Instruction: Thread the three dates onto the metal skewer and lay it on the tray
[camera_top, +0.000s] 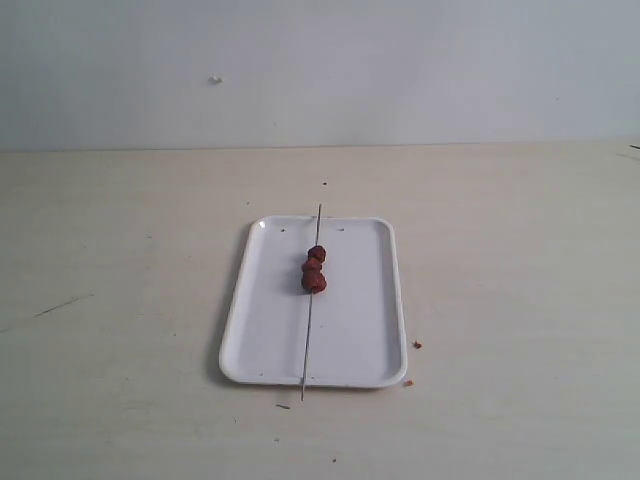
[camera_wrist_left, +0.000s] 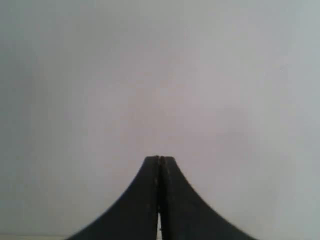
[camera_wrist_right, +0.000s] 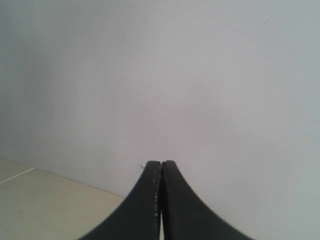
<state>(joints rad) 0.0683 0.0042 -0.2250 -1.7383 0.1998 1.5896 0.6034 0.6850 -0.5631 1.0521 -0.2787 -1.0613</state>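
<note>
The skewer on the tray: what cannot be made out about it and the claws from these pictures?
- Exterior view: the three dates are bunched and too small to tell whether the metal skewer pierces each one.
- Exterior view: both arms lie outside the frame.
- Left wrist view: the shut left claw faces only wall; the tray is out of frame.
- Right wrist view: the shut right claw sees wall and table only.

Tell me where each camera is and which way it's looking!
Exterior view: off the arms, looking down across the table at the tray, where the skewer with three dates lies; wall behind. No robot part shows.
Left wrist view: on the left arm, facing blank wall; the shut left hand shows.
Right wrist view: on the right arm, facing wall and a strip of table; the shut right hand shows.
Shared: both wrist views show a shut hand against wall.
</note>
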